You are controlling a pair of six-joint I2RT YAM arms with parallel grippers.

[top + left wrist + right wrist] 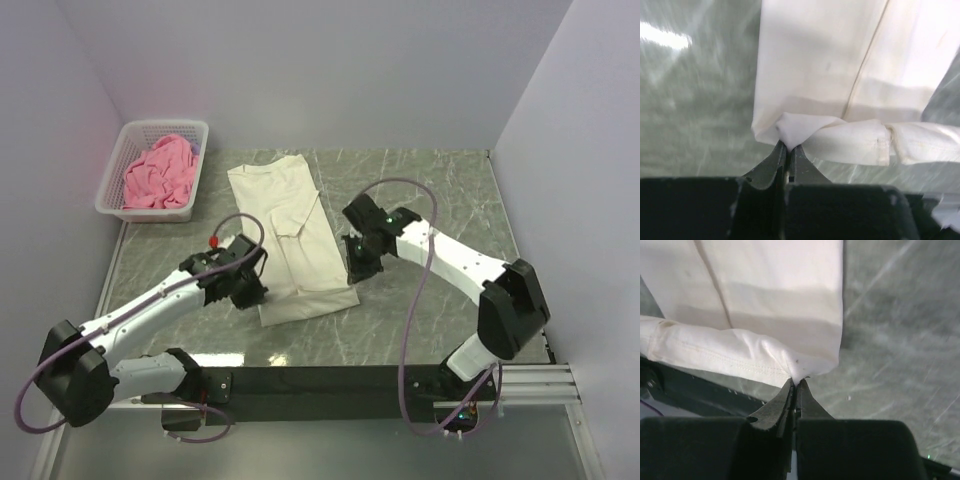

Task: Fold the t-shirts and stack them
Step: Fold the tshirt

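Fabric bunches at both near hem corners of the cream-white t-shirt (292, 235), spread lengthwise on the table (440, 190), where the left gripper (788, 146) and right gripper (796, 383) each pinch one tight. The pink t-shirt (158, 172) lies, apparently crumpled, in the basket (165, 125).

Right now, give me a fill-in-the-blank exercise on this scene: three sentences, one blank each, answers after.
1. The white plastic lattice basket holds a crumpled cotton t-shirt coloured ____.
2. The left tool and the right tool are both ____ on near hem corners of the long cream-white cotton t-shirt.
3. The basket stands at the far ____ corner of the green marbled table.
Missing words: pink; shut; left.
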